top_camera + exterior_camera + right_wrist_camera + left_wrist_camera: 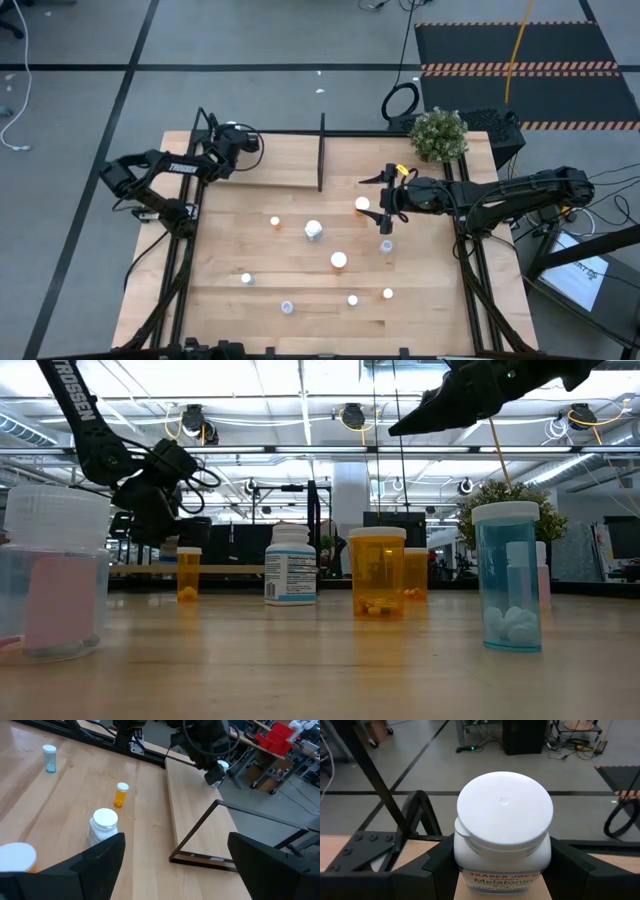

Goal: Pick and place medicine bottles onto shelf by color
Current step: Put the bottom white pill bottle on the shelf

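Note:
A white medicine bottle (502, 820) with a flip cap and a printed label stands upright between the fingers of my left gripper (238, 138). It is over the far left corner of the shelf (270, 165), a light-wood plank with a black divider (321, 150). My right gripper (381, 202) hangs open above the table's middle right, beside an orange bottle (362, 204), and touches nothing. Several more bottles stand on their bases on the tabletop, among them a white bottle (314, 230), a small orange bottle (275, 221) and a blue bottle (386, 245). My left gripper pinches the white bottle's body (462, 862) just below the cap, one finger (432, 865) on each side. The fingers come from the table's left, nearly level and tipped a little down. The bottle stays upright. Its base is hidden, so whether it rests on the shelf cannot be told.
A potted plant (438, 135) stands at the far right corner. Black frame rails (190, 250) run along both table sides. Bottles (339, 261) are scattered over the table's middle and near part. The shelf plank (200, 820) is bare beside the divider.

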{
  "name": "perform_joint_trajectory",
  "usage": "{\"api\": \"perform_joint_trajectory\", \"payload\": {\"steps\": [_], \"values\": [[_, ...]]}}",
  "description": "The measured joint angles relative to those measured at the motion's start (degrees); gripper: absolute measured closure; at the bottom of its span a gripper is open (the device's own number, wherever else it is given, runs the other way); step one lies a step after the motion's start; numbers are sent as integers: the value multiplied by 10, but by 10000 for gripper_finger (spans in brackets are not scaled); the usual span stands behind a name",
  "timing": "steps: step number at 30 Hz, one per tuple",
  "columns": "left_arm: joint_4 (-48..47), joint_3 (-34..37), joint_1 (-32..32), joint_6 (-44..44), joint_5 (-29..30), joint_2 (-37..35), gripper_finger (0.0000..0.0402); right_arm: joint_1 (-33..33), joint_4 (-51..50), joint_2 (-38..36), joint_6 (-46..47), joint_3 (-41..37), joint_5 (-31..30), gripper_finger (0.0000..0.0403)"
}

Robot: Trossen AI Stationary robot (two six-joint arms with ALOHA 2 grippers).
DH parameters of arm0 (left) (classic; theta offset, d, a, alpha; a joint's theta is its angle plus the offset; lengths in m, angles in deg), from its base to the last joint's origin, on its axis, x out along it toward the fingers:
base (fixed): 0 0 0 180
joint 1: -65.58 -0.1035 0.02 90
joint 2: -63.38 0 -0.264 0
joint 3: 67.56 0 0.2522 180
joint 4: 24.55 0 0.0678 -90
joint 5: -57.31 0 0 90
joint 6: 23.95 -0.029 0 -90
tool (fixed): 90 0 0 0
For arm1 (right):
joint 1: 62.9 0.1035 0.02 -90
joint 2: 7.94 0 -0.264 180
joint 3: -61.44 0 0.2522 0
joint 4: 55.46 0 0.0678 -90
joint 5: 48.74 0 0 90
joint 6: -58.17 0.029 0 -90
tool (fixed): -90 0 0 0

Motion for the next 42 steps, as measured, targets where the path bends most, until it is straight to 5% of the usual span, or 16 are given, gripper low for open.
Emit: {"api": "perform_joint_trajectory", "payload": {"steps": [42], "values": [[-18,0,29,-31,4,-1,131,0,-32,0,-6,0,-1,54]]}}
